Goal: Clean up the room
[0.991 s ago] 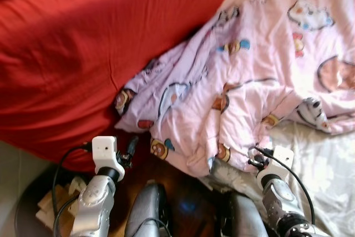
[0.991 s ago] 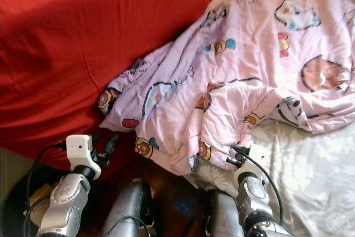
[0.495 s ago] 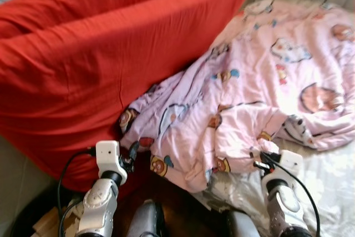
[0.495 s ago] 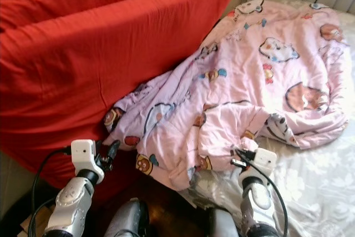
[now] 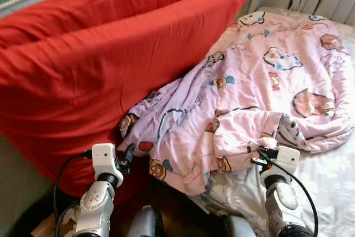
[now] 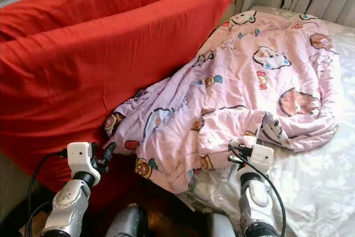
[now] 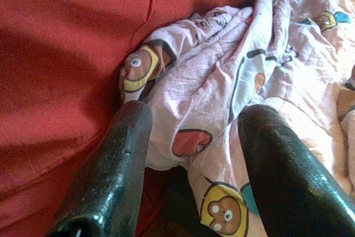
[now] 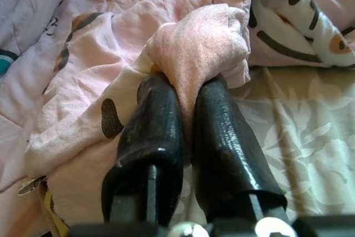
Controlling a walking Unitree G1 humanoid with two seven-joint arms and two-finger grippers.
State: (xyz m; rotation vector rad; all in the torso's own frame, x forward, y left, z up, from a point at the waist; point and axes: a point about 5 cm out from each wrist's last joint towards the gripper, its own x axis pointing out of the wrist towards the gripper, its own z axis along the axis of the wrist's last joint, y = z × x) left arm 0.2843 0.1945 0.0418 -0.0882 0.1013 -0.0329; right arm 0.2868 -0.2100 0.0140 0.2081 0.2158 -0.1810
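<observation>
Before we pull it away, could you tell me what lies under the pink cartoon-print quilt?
Under the pink cartoon-print quilt lies a pale floral bed sheet, bare along the near edge. Whatever else the quilt covers is hidden.

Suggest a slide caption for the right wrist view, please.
Right gripper shut on a fold of the pink quilt.

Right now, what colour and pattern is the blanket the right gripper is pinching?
The blanket is pale pink with cartoon animal prints, clearest in the right eye view.
</observation>
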